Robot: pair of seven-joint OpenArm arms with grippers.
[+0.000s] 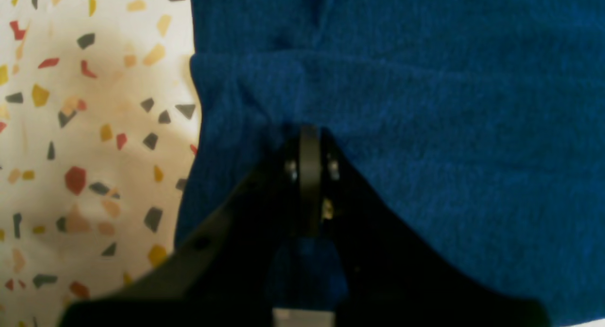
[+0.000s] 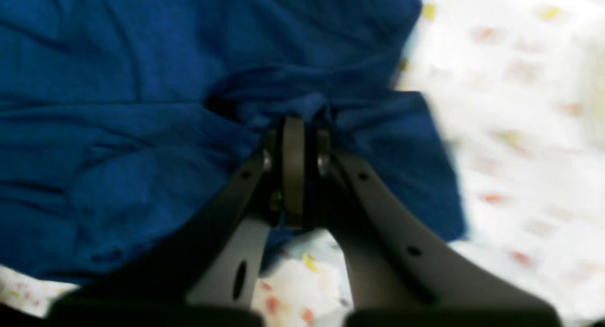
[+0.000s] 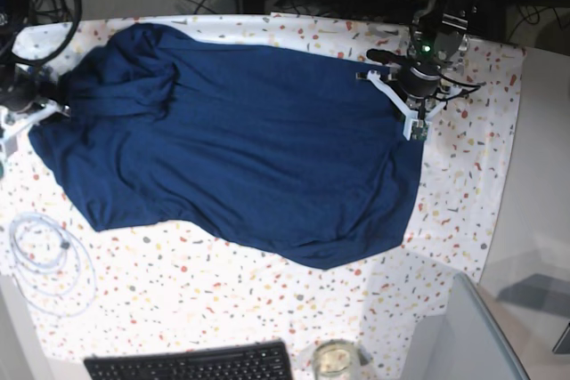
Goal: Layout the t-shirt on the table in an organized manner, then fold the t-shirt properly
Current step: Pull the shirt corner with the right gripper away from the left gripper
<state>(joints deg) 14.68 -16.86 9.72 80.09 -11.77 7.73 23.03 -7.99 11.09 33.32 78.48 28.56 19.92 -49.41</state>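
Note:
The dark navy t-shirt (image 3: 249, 140) lies spread and wrinkled across the flecked table (image 3: 223, 295). In the base view my left gripper (image 3: 405, 86) sits at the shirt's right edge. My right gripper (image 3: 55, 106) is at its bunched far-left corner. Close up in the left wrist view, the left gripper (image 1: 309, 131) is shut on a fold of the t-shirt (image 1: 425, 128), beside the bare table (image 1: 94, 128). The right wrist view shows the right gripper (image 2: 293, 124) shut on gathered cloth of the t-shirt (image 2: 118, 128), with the table (image 2: 520, 128) to its right.
A black keyboard (image 3: 191, 364) and a glass jar (image 3: 336, 360) sit at the front edge. A coiled white cable (image 3: 44, 255) lies at the front left. A plain grey surface (image 3: 543, 220) borders the table on the right. Cables and equipment crowd the back.

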